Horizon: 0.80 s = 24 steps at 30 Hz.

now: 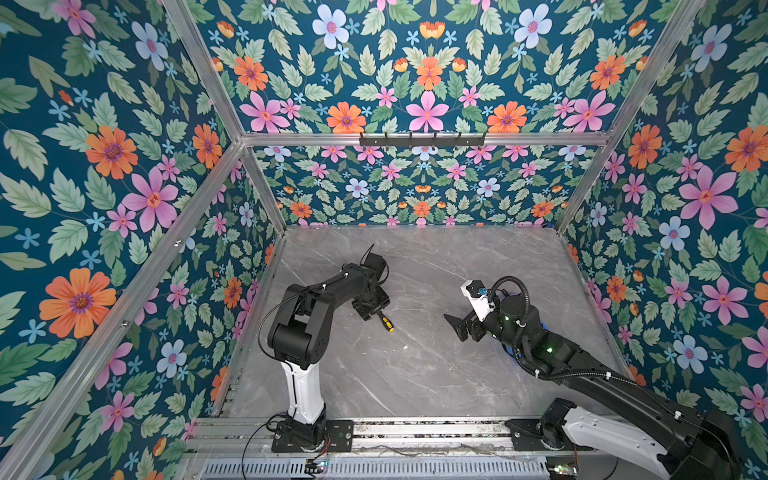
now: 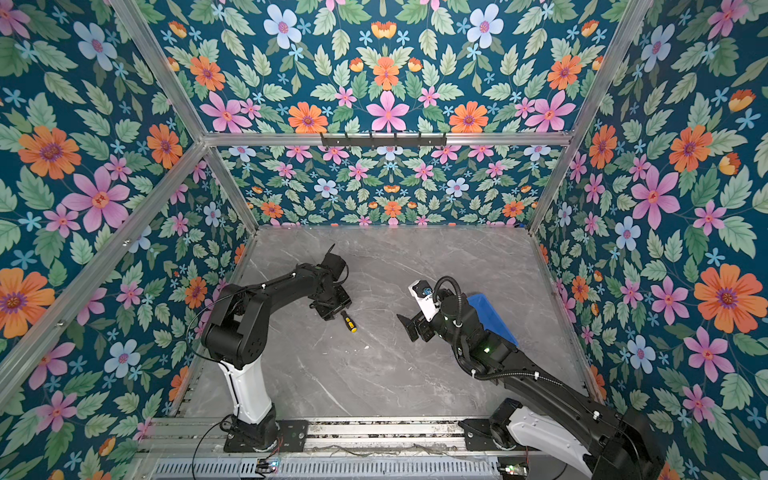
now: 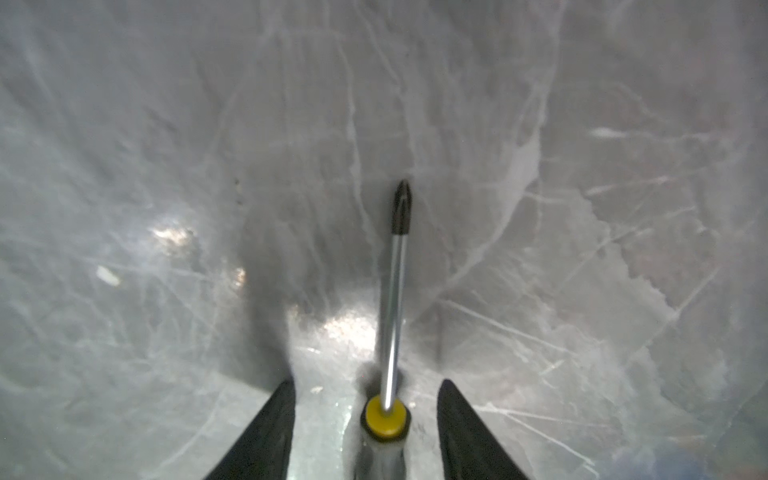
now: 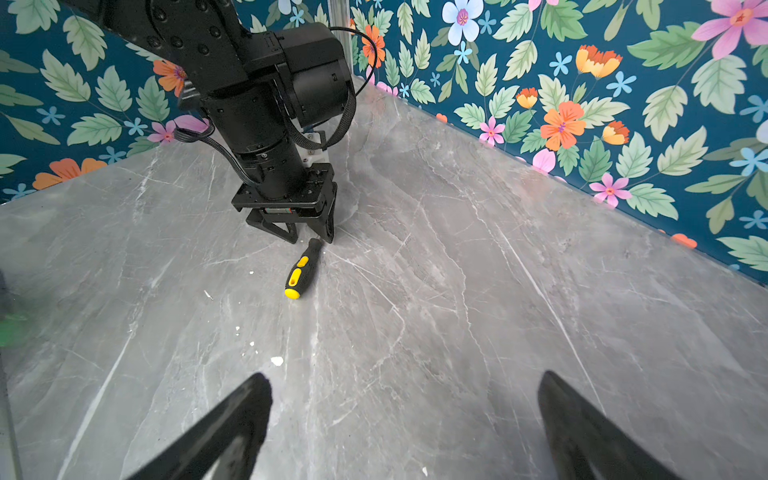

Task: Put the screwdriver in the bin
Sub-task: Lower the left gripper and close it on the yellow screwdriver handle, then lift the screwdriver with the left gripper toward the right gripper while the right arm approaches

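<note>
Left claw (image 3: 366, 382), apart, straddles the screwdriver (image 4: 300, 270) at its collar; clamped so far forward, the handle may swing down. Right claw (image 4: 404, 375) apart.

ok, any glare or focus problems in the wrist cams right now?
Left wrist view: bright glare patches on the table beside the shaft of the screwdriver, its handle soft, edges bent by the lens. Right wrist view: mid-scene sharp, the right end effector near the lens blurred, green smear at one edge.
</note>
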### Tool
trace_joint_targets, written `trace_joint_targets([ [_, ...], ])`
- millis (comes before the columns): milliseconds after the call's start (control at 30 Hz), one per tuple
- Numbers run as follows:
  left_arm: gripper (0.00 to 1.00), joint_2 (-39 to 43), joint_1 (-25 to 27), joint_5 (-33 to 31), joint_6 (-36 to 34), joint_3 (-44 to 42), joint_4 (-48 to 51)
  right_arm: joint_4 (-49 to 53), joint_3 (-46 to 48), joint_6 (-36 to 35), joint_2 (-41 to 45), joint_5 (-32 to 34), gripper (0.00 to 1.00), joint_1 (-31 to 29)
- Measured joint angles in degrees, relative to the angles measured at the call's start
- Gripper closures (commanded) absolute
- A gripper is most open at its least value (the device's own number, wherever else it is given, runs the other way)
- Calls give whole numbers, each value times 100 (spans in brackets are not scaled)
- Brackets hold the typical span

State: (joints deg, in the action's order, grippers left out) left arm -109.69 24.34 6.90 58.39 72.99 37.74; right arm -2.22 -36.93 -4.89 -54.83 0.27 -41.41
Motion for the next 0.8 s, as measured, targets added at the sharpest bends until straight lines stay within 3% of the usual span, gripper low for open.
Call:
trace_joint_targets([
  [200, 51, -42, 22, -2, 13, 35, 66, 59, 26, 22, 74, 35, 1, 0],
  [800, 99, -136, 157, 157, 9, 120, 203, 57, 101, 144, 76, 94, 1, -2],
])
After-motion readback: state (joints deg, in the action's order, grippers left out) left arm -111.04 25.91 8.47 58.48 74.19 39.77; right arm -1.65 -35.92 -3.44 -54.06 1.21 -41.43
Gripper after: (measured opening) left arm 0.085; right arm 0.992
